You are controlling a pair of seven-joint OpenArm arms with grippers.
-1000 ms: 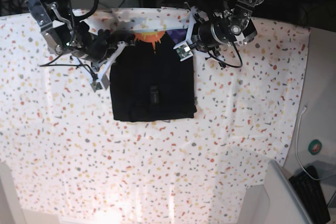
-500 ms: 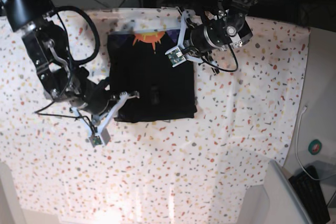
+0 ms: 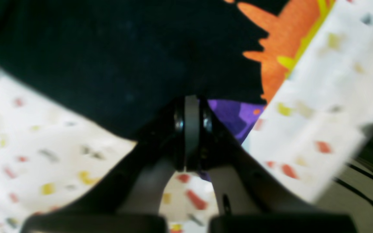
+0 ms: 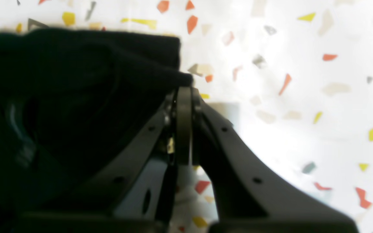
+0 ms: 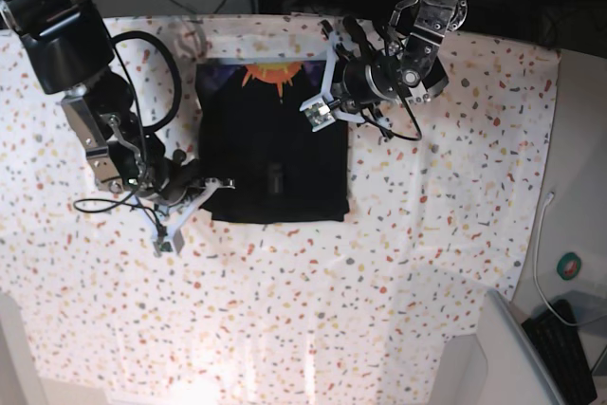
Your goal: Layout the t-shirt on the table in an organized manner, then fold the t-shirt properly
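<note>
Base view: t-shirt (image 5: pixel 273 149) folded into rectangle on counter (image 5: pixel 446 234); final tidying left. Left end effector (image 3: pixel 191 129) and right end effector (image 4: pixel 183 123) both closed, empty.

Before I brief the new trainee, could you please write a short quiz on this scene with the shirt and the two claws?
1. True or false: the t-shirt lies as a compact folded rectangle on the table.
2. Which claw sits by the shirt's orange print? A left claw; B right claw; C neither.
3. Fill in: in both wrist views the claw's jaws are ____.

Key: 1 true; 2 A; 3 shut.
</note>
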